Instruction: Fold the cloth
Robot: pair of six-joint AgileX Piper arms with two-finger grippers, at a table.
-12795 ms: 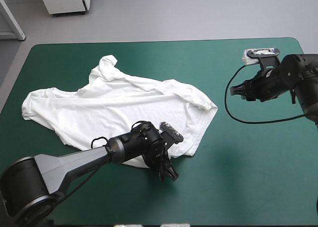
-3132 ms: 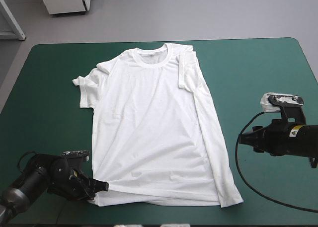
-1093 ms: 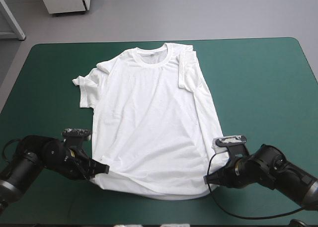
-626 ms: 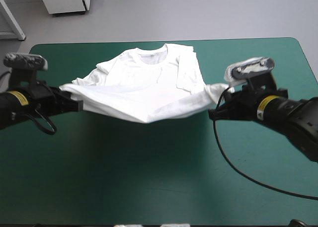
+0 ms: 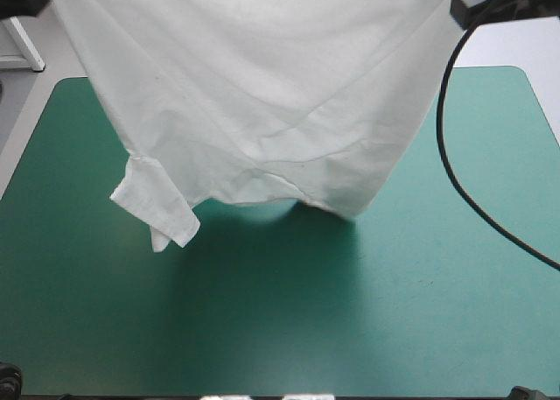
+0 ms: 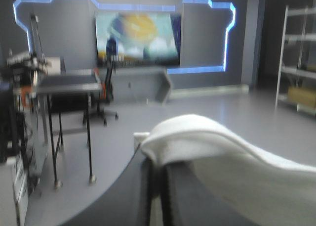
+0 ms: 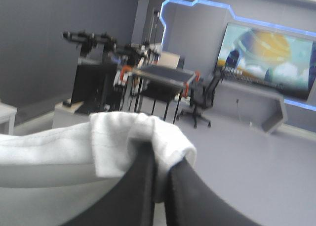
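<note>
Above the table (image 5: 420, 312), in the high view, the T-shirt (image 5: 262, 102) is hung as a wide sheet, its long axis run crosswise. Along the left wrist view, the left gripper (image 6: 157, 159) is seen clamped on a bunched corner. In the right wrist view, the right gripper (image 7: 160, 159) is clamped likewise, with the T-shirt trailing from each toward the other.

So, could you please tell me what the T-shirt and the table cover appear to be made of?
The T-shirt: thin white cloth, probably cotton or a blend, matte. It hangs in soft folds and creases, with a stitched hem at the sleeve. The table cover: a teal-green, smooth, matte sheet, possibly felt or a rubber mat. It takes the shirt's shadow with no glare.
</note>
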